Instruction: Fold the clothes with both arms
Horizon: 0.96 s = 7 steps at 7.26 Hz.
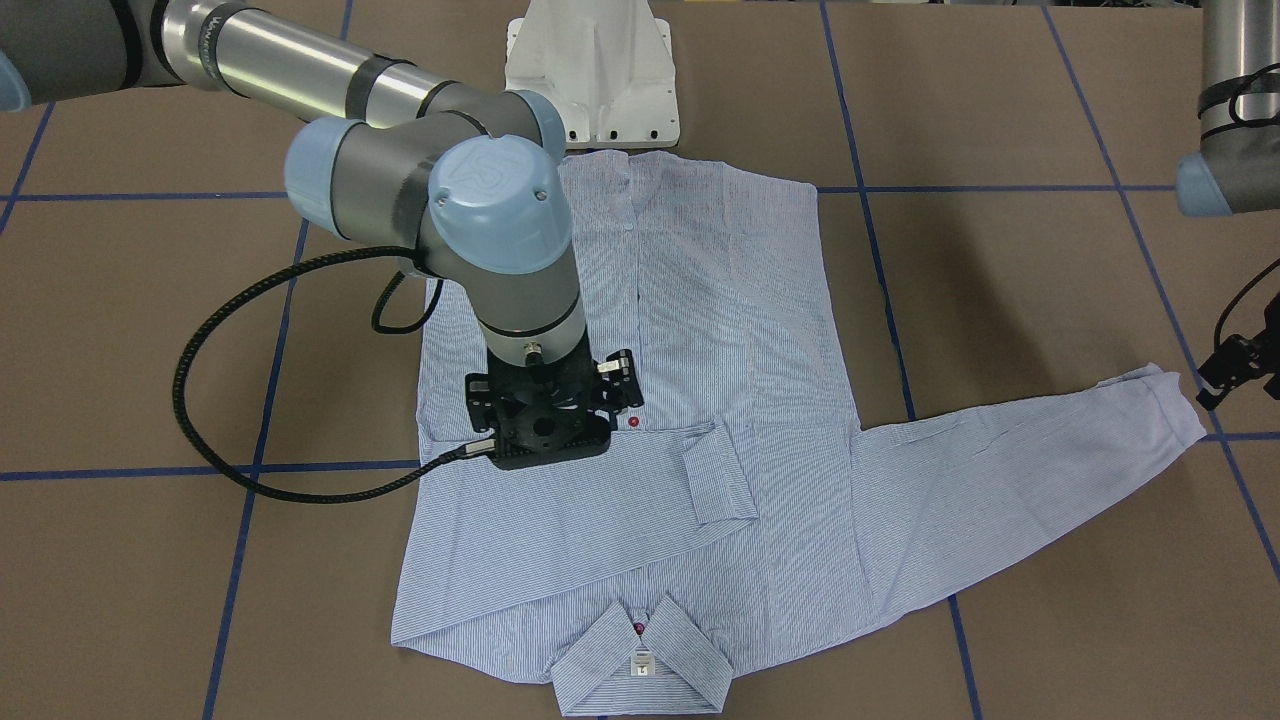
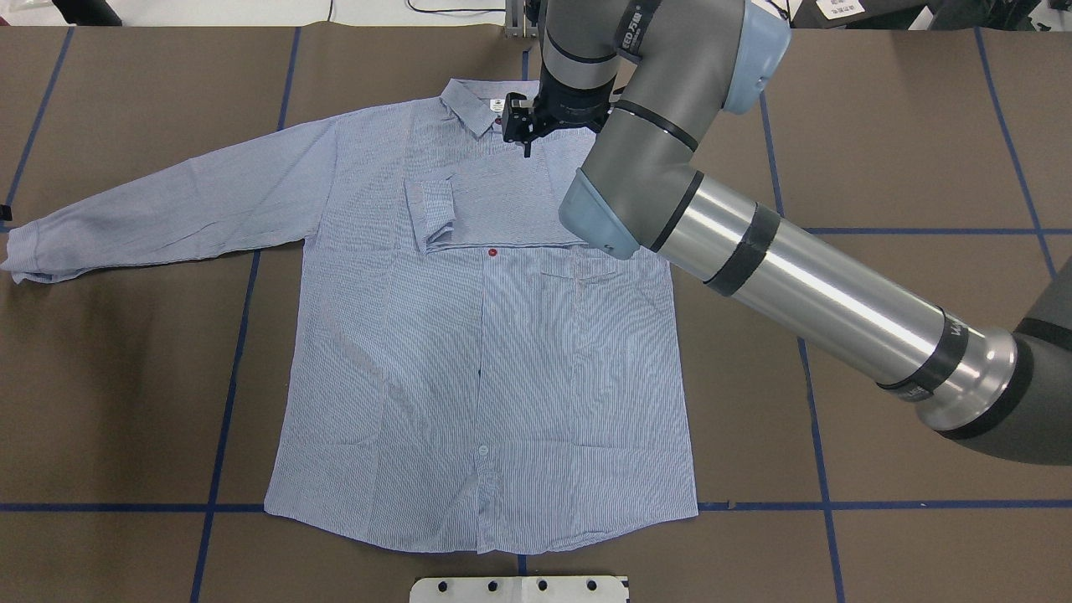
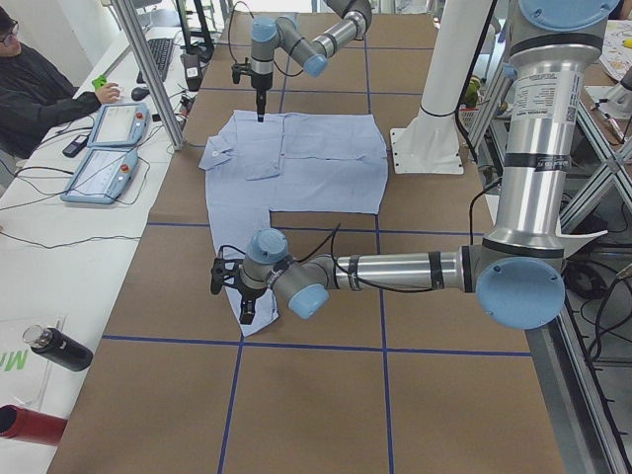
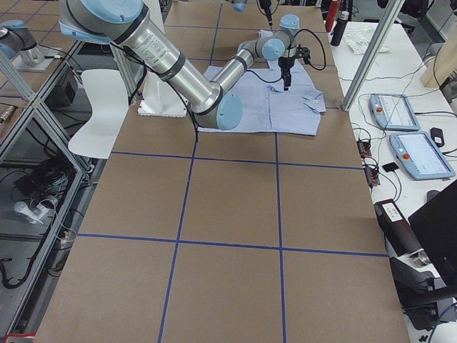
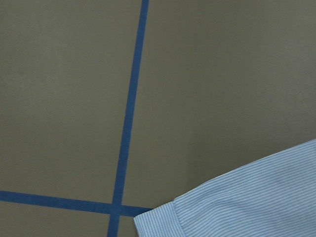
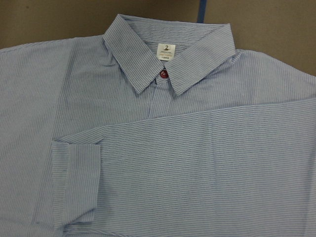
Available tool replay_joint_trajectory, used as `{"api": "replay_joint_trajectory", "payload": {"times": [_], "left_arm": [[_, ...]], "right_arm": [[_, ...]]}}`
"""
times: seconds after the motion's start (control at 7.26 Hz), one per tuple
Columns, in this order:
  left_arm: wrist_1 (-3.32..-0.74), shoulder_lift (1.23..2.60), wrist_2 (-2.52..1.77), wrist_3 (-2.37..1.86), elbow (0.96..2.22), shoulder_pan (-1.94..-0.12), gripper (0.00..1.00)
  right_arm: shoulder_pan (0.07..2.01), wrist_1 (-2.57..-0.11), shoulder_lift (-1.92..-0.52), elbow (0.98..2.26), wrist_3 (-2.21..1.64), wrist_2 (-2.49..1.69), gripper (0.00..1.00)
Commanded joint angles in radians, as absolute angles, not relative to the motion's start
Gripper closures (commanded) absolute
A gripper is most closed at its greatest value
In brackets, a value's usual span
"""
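Hanging at the outstretched sleeve's cuff [image 1: 1170, 405], left tool [image 3: 245, 306]: not touching it; opening cannot be told. Shirt [image 2: 469, 360] lies flat on the worktop [image 2: 879, 126], other sleeve [image 6: 207, 163] folded across the chest. Right tool [image 2: 526, 142] points down beside the collar [image 2: 471, 105]; opening unclear. Neck label [image 6: 166, 51] reads "2".

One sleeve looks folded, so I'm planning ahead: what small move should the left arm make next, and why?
Probably lower the left gripper onto the cuff of the outstretched sleeve and grip it. That sleeve lies flat out to the side, while the other sleeve is already folded across the chest; the gripper sits just beside the cuff, apparently not holding it.
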State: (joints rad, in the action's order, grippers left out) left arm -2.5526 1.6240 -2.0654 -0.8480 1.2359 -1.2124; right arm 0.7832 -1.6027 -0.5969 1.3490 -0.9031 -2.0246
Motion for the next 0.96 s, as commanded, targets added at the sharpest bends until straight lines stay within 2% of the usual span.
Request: {"api": "replay_joint_trajectory", "payload": {"times": [0.0, 0.55, 0.83], "left_arm": [[-2.631, 1.626, -2.004, -0.955, 1.187, -1.12, 0.02], [-2.635, 1.626, -1.983, -0.971, 1.2, -1.097, 0.3], [-2.635, 1.621, -1.983, -0.96, 1.2, -1.097, 0.29]], "right_arm": [[0.795, -1.637, -0.643, 1.413, -0.884, -2.031, 0.01], [0.795, -1.635, -0.649, 1.419, -0.884, -2.028, 0.01], [0.795, -1.635, -0.647, 1.419, -0.884, -2.028, 0.01]]}}
